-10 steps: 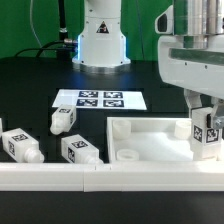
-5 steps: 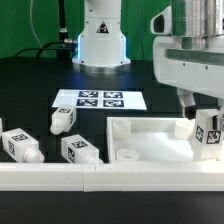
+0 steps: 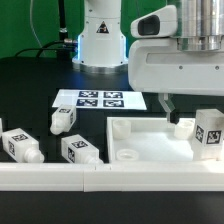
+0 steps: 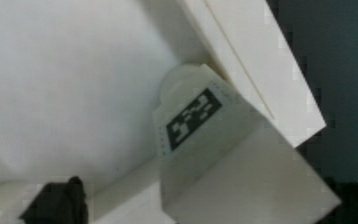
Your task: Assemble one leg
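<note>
A white leg (image 3: 208,132) with a black-and-white tag stands upright in the near corner of the white square tray (image 3: 150,140), on the exterior view's right. My gripper (image 3: 195,114) hangs just above it, open, with one dark finger (image 3: 171,110) to the leg's left and clear of it. In the wrist view the leg (image 4: 220,140) lies against the tray's corner wall (image 4: 247,60), and my gripper (image 4: 202,205) has its fingertips (image 4: 60,200) spread wide on either side without touching it.
Three more tagged legs lie on the black table to the exterior view's left (image 3: 62,119), (image 3: 20,143), (image 3: 80,150). The marker board (image 3: 100,99) lies behind them. The arm's base (image 3: 100,40) stands at the back. A white rail (image 3: 60,178) runs along the front.
My gripper has let go of the leg and opened. The hand has shifted to the exterior view's left. The leg stays standing in the tray corner.
</note>
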Controlling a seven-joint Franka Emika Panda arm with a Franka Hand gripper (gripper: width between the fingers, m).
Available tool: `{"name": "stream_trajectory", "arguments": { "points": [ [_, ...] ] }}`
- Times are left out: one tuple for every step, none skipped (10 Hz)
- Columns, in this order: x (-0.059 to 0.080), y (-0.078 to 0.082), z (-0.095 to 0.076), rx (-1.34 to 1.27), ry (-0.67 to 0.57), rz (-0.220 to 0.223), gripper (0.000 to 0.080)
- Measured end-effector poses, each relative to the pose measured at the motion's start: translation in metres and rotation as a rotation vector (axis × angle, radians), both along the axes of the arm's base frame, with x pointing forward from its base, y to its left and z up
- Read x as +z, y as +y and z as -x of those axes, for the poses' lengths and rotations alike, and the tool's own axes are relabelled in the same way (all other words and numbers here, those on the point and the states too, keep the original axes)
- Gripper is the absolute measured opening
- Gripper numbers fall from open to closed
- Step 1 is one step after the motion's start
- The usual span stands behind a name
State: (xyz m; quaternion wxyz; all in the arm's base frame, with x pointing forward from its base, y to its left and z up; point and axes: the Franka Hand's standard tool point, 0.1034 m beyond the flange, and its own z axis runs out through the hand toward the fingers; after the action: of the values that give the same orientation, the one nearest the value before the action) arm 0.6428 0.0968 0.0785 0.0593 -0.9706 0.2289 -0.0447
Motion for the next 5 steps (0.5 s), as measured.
{"name": "stream_trajectory", "arguments": {
  "points": [
    [0.0037,0.0043,-0.0026,0.137,0.0,0.039,0.0649],
    [0.007,0.0083,-0.0066,0.261,-0.012,0.07,0.0649],
    [0.007,0.0054,-0.0078,0.251,-0.018,0.069,0.0645],
    [0.0069,0.0058,-0.0077,0.22,-0.016,0.065,0.0516],
    [0.0069,0.006,-0.0077,0.218,-0.015,0.065,0.0516]
  ]
}}
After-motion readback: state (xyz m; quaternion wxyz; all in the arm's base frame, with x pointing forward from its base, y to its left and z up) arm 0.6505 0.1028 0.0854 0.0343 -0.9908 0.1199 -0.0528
